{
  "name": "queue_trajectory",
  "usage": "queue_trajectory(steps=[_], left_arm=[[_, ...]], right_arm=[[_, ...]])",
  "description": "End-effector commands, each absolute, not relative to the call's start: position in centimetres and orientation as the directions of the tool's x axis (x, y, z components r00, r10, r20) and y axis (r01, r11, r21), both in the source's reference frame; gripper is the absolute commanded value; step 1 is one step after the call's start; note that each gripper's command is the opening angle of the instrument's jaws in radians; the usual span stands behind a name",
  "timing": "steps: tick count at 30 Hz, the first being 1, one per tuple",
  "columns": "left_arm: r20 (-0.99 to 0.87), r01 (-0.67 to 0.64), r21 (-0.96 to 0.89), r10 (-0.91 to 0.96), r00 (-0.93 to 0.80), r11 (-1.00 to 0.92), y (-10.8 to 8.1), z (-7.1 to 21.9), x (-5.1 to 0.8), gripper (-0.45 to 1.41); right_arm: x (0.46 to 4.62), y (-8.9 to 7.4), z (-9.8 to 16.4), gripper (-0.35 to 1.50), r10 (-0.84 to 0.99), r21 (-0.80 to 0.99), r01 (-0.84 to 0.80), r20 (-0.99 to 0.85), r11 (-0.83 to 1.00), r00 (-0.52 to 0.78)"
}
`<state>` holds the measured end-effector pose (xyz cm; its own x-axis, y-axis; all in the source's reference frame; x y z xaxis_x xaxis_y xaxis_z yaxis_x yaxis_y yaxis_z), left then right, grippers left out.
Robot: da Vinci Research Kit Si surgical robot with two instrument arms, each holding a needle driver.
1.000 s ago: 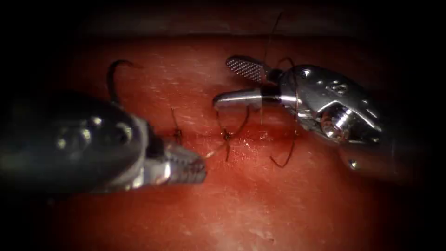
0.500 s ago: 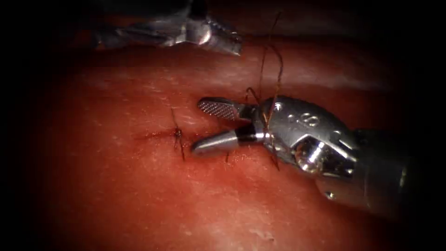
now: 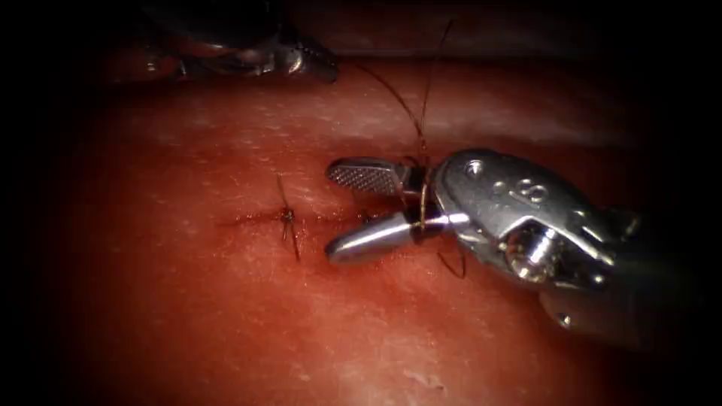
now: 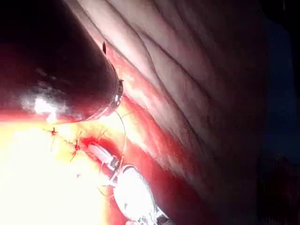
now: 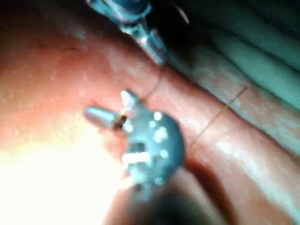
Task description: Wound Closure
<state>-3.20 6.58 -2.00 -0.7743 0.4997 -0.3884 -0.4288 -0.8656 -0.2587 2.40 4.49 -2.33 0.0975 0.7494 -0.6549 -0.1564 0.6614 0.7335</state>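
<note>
Knot (image 3: 286,216): you are leaving a tied stitch on the cut (image 3: 248,219), left of your right tool, its cut ends lying across the line.
Left tool (image 3: 312,64): you are holding it far up from the cut, at the tissue (image 3: 226,316) edge; the thread (image 3: 391,94) is running into its tip, so it looks clenched on thread, though you cannot see the jaws clearly. Since the earlier frames it has been swinging up from low and left of the cut.
Right tool (image 3: 353,210): your jaws are standing released, straddling the cut, thread wrapped around their base. It has been dropping toward the cut.
Needle: its place cannot be told now.
Advice: you are keeping tension on the strand; judge it gently, so the loop is not slipping off the jaws.
</note>
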Motion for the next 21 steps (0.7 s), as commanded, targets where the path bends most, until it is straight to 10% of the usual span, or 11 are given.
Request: queue_trajectory(steps=[1, 21], left_arm=[[-0.393, -0.432, -0.257, 0.502, -0.77, -0.864, 6.62, -1.93, -3.26, -0.35], [-0.395, -0.423, -0.296, 0.513, -0.762, -0.857, 5.93, -1.59, -3.59, -0.35]], right_arm=[[2.46, 4.5, -2.28, 0.94, 0.753, 0.739, -0.151, -0.654, 0.657, 0.078], [2.1, 4.89, -2.28, 0.81, 0.749, 0.775, -0.353, -0.617, 0.525, -0.241]])
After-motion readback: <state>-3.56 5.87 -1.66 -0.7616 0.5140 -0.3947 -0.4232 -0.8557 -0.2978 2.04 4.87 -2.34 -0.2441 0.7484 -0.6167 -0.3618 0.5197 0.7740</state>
